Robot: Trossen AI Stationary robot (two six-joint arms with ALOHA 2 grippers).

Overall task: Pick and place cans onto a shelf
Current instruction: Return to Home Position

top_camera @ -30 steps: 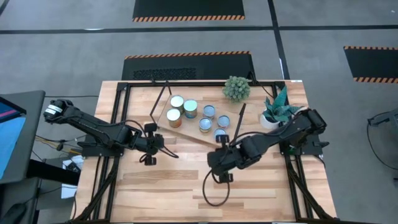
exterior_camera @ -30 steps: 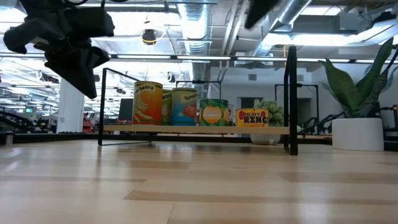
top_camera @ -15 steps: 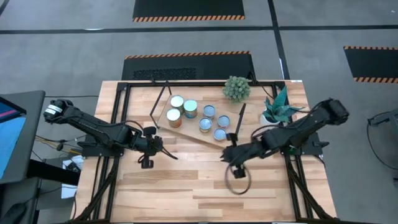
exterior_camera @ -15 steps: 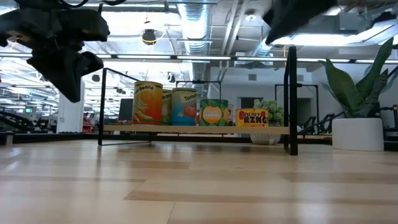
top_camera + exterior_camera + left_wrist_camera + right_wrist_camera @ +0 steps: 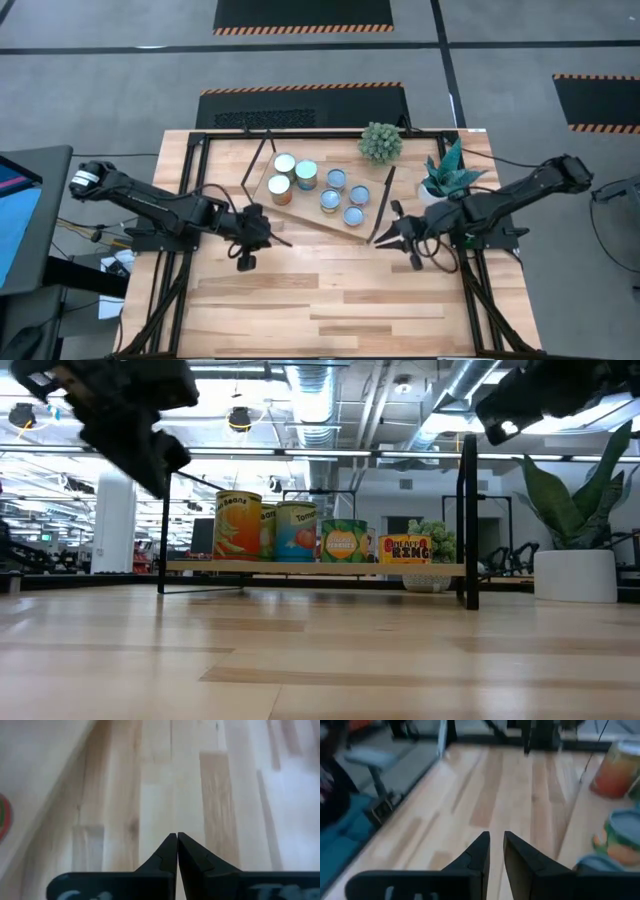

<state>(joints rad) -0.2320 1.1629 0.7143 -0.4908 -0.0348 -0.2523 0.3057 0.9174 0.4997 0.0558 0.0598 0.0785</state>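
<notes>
Seven cans (image 5: 320,188) stand upright on the light wood shelf (image 5: 300,215), which stands on black rod legs at the table's far middle. In the low view the cans (image 5: 297,530) line up on the shelf board (image 5: 315,568). My left gripper (image 5: 272,240) is shut and empty above the tabletop, left of the shelf's near edge; its fingertips meet in the left wrist view (image 5: 177,835). My right gripper (image 5: 378,238) hangs right of the shelf's near corner, empty, its fingers a narrow gap apart (image 5: 495,835). Some cans (image 5: 617,767) show beside it.
A small green succulent (image 5: 380,142) and a leafy plant in a white pot (image 5: 440,182) stand at the far right, the pot close behind my right arm. Black frame rails (image 5: 185,200) run along the table's sides. Bare plank tabletop (image 5: 320,300) lies toward the near edge.
My right gripper has drawn back from the table's middle toward its right edge and a little toward the far side, away from the shelf's near edge. My left gripper has moved slightly toward the table's right. The cans and the shelf have kept still.
</notes>
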